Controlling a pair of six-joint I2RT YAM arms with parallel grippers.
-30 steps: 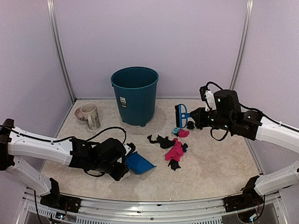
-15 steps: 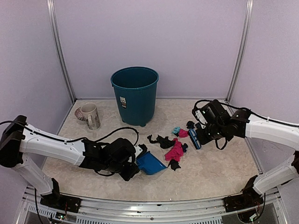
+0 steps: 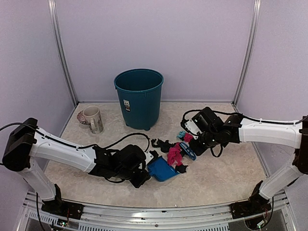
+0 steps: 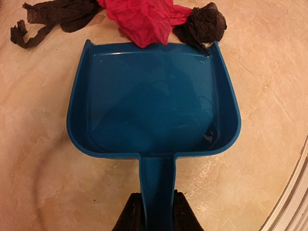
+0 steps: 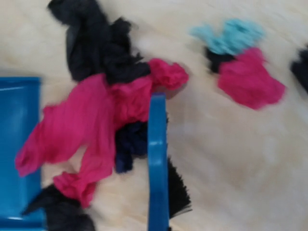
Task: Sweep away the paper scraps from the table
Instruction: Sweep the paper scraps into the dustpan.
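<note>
The paper scraps [image 3: 174, 154] lie in a loose heap mid-table. There are magenta [image 5: 91, 130], black [image 5: 96, 43] and dark blue bits, with a teal [image 5: 231, 36] and a small magenta bit apart. My left gripper [image 3: 144, 174] is shut on the handle of the blue dustpan [image 4: 154, 101], which lies flat on the table [image 3: 226, 168]. Its open lip touches the magenta [image 4: 144, 19] and black [image 4: 204, 21] scraps. My right gripper [image 3: 197, 143] holds the blue hand brush [image 5: 158, 163] with its bristles down, against the right side of the heap. Its fingers are hidden in the right wrist view.
A teal bin [image 3: 138, 98] stands at the back centre. A mug [image 3: 93, 119] stands at the back left near the wall. Lilac walls enclose the table, and a metal rail [image 3: 154, 211] runs along the front.
My right arm came down and swept the brush leftward into the heap. My left arm slid the dustpan rightward until its lip met the scraps.
</note>
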